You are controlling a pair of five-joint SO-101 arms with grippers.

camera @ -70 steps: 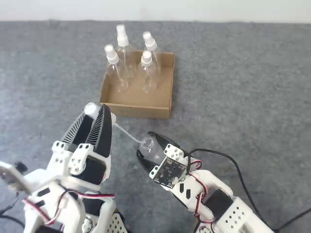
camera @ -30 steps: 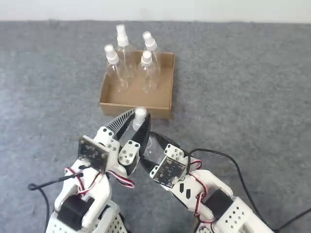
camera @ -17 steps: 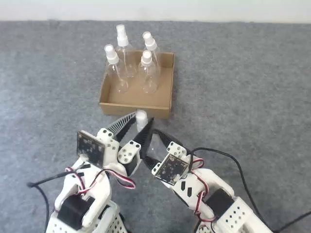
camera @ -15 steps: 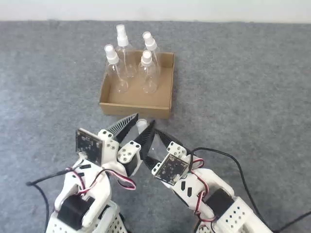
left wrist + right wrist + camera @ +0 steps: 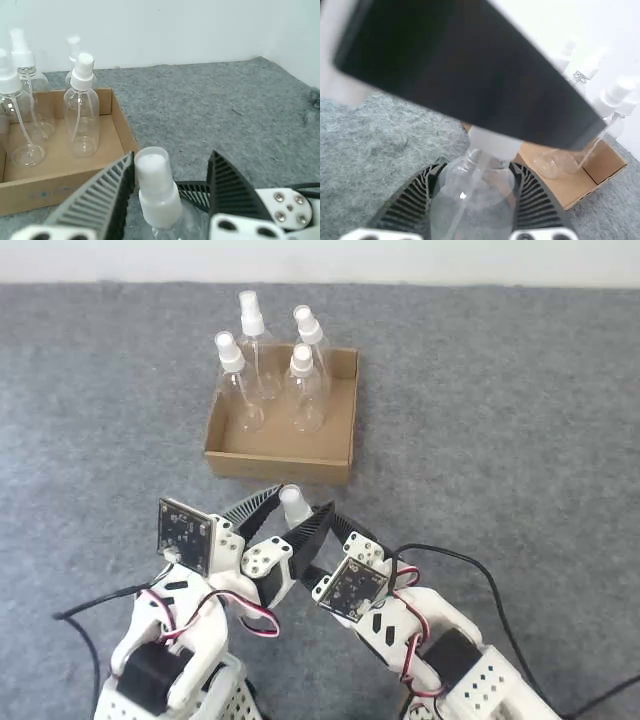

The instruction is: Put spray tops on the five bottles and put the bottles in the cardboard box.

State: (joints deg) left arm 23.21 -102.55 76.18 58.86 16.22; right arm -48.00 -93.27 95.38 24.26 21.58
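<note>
Right end effector (image 5: 477,170) tight around bottle (image 5: 470,202) — left end effector (image 5: 172,157) open astride its spray top (image 5: 155,187)

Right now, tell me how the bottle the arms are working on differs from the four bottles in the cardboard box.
The held bottle is clamped in the right tool outside the cardboard box; the four bottles stand inside it. The held bottle's spray top sits inside the open left tool; the four bottles' tops are untouched. All five are clear with white spray tops.
</note>
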